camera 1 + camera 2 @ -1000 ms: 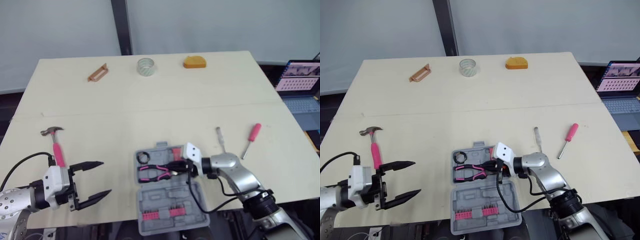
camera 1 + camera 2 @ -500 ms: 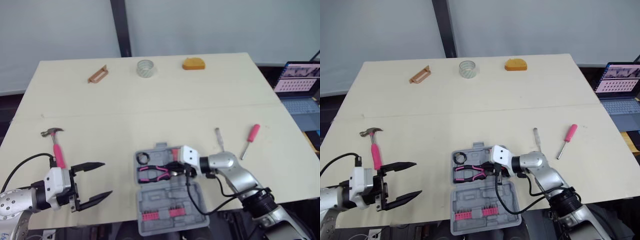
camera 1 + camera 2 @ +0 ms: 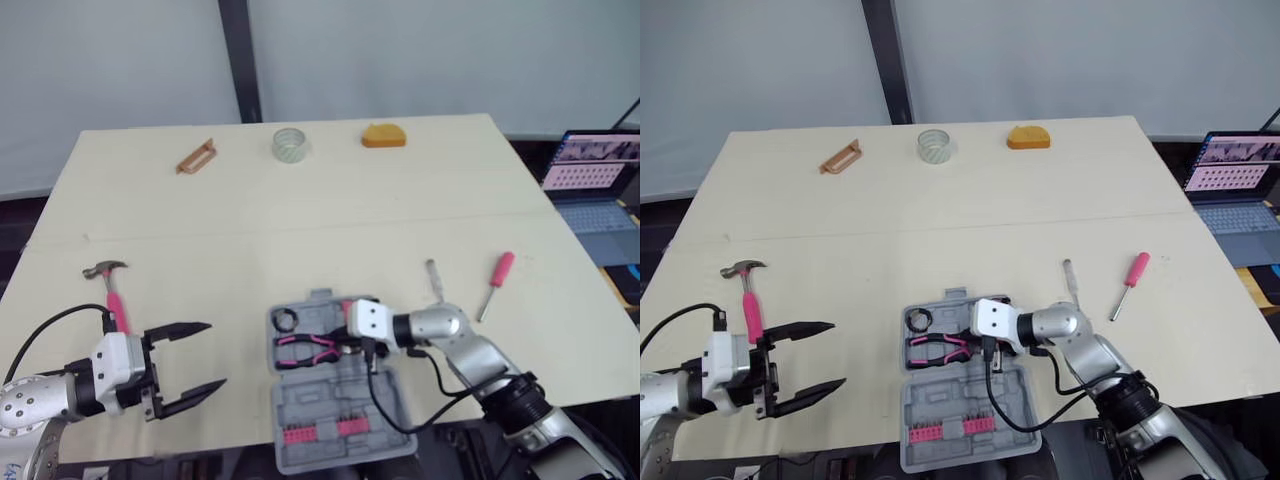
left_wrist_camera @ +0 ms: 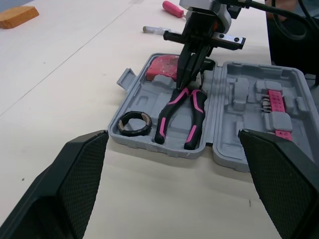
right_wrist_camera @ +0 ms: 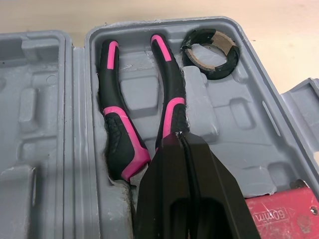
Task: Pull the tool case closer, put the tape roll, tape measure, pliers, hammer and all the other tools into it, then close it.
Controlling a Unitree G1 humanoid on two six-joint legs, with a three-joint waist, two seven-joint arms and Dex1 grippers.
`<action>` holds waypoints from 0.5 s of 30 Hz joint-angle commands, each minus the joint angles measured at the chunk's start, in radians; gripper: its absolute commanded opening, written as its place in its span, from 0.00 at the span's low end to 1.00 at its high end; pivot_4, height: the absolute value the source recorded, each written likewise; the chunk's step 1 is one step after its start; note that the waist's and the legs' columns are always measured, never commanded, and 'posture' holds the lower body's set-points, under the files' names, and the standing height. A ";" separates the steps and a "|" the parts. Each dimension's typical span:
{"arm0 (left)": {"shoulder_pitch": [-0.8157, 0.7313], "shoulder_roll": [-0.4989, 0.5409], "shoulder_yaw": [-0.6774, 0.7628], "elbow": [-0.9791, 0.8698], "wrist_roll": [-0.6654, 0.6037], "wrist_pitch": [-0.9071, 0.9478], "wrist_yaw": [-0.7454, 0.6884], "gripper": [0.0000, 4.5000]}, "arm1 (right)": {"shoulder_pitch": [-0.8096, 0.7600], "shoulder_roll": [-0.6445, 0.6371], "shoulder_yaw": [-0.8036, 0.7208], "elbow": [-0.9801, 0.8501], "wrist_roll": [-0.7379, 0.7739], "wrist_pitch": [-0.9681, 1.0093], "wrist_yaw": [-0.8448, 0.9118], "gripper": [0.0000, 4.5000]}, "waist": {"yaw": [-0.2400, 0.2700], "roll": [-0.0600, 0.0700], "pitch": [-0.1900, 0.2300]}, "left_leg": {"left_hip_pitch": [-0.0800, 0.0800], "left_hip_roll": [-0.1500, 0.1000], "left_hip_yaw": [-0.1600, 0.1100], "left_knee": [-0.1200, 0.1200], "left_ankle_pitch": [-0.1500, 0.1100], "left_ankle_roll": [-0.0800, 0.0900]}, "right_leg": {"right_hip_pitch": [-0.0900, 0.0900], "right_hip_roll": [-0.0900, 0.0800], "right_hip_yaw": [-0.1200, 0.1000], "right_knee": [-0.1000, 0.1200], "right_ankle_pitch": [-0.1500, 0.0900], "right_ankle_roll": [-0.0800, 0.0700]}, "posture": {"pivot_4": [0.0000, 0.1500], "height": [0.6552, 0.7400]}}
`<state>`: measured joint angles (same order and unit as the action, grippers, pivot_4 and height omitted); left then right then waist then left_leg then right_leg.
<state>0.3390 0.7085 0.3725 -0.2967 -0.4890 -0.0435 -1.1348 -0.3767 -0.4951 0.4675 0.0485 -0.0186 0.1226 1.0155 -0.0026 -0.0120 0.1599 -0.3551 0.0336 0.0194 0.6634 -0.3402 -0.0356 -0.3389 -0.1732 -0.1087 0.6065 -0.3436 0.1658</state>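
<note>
The grey tool case (image 3: 340,400) lies open at the near table edge. Pink-and-black pliers (image 3: 305,347), a black tape roll (image 3: 286,319) and a red tape measure (image 4: 162,68) sit in its moulded half. My right gripper (image 3: 340,345) is shut, its tips down on the pliers' head (image 5: 180,137), which they hide. My left gripper (image 3: 190,365) hangs open and empty, left of the case. The pink-handled hammer (image 3: 112,290) lies just beyond it. A clear tape roll (image 3: 289,143) stands at the far edge.
A pink screwdriver (image 3: 493,283) and a thin metal tool (image 3: 434,278) lie right of the case. An orange object (image 3: 384,135) and a brown bracket-like piece (image 3: 196,157) rest at the far edge. A laptop (image 3: 600,170) sits off the table's right side.
My right gripper has turned a little over the pliers' head. The left gripper has stayed put and open. The camera has shifted slightly.
</note>
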 commanded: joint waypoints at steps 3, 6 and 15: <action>-0.002 0.003 -0.005 -0.024 -0.003 0.004 0.016 1.00 | 0.045 -0.039 0.062 0.115 -0.102 0.055 -0.010 0.01 | 0.000 0.000 -0.006 | 0.000 0.000 0.000 0.000 0.000 0.000 | 0.000 0.000 0.000 0.000 0.000 0.000 | 1.00 1.00; -0.004 0.002 -0.008 -0.030 -0.004 0.010 0.023 1.00 | 0.046 -0.038 0.066 0.119 -0.106 0.059 -0.011 0.01 | 0.001 0.001 -0.010 | 0.000 0.000 0.000 0.000 -0.001 0.000 | 0.000 0.000 0.000 -0.001 0.000 0.000 | 1.00 1.00; -0.008 0.004 -0.018 -0.035 -0.002 0.018 0.035 1.00 | 0.050 -0.018 0.057 0.123 -0.088 0.073 -0.023 0.01 | 0.001 0.001 -0.011 | 0.000 0.000 0.000 -0.001 -0.001 0.000 | 0.001 0.000 0.000 -0.002 0.000 0.000 | 1.00 1.00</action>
<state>0.3301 0.7085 0.3517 -0.3053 -0.4880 -0.0222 -1.1054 -0.3778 -0.4952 0.4797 0.0510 -0.0331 0.1233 1.0091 -0.0020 -0.0106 0.1491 -0.3547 0.0340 0.0198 0.6629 -0.3413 -0.0355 -0.3380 -0.1730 -0.1087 0.6043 -0.3438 0.1653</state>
